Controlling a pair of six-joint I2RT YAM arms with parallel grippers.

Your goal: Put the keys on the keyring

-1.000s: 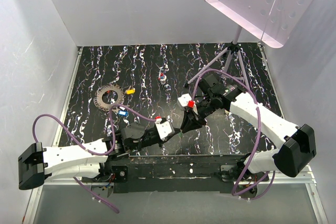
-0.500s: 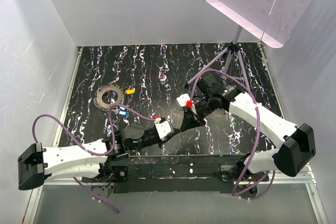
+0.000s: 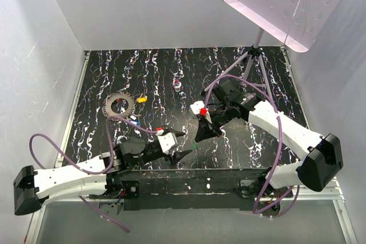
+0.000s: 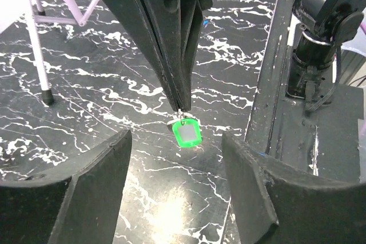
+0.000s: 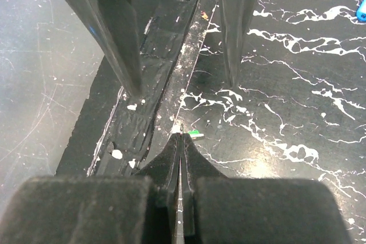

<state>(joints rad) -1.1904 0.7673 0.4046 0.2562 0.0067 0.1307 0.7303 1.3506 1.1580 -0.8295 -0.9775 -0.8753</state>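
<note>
- The right hand (image 3: pixel 198 137) is clenched on the metal end of the green key (image 4: pixel 186 134). The plastic head hangs below its tips, well above the surface (image 3: pixel 160 67) near the front edge. It does not touch the surface.
- The left hand (image 3: pixel 184 144) is released, its fingers spread to either side of the hanging key and touching nothing.
- This reads as a handover. The left hand does best to draw away from the key, which it has just passed to the right hand.
- The right hand should keep its grip firm. The key looks small and slick, and it could twist or drop.
- The keyring (image 3: pixel 118 106) lies flat, well apart on the left arm's side.
- The yellow key (image 3: pixel 142 99) lies just beside the keyring and the blue key (image 3: pixel 134 122) lies near it. The carry should pass clear of both.
</note>
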